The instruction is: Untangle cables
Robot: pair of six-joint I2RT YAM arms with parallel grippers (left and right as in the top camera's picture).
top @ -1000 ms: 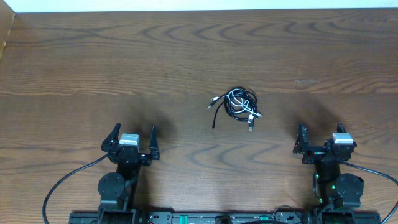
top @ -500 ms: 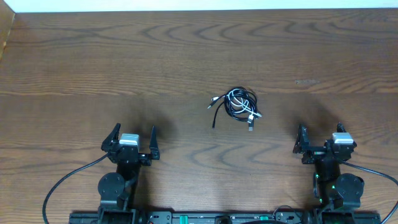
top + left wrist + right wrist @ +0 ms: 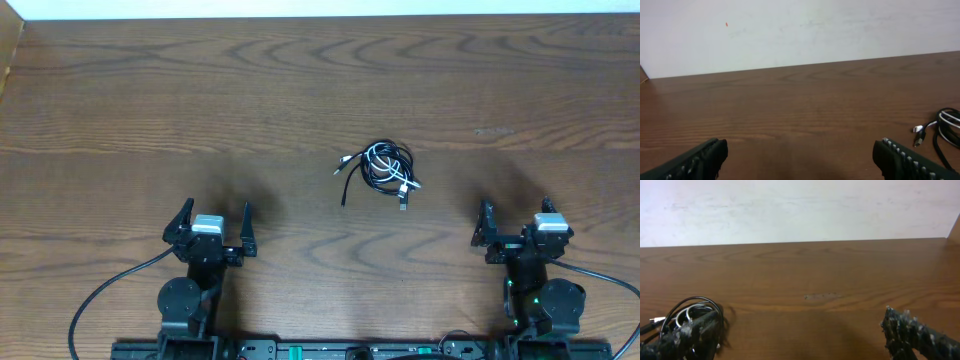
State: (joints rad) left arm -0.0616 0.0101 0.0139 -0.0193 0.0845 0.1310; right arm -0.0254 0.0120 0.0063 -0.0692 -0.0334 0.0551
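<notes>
Tangled bundle of thin black and white cables w/ silvery plugs [image 3: 385, 168] lies mid brown wood table [image 3: 150, 100], untouched. Jaws of left gripper [image 3: 215, 220] & right gripper [image 3: 516, 214] are wide apart, empty. Bundle is at 10 o'clock from right gripper, 2 o'clock from left; right looks nearer. Loose black tail [image 3: 345, 190] trails toward 7 o'clock.

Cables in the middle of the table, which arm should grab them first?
Probably the right. Both grippers are open and empty, but the right gripper sits a bit nearer the cables than the left gripper does, and the right wrist view shows them just past its finger.
</notes>
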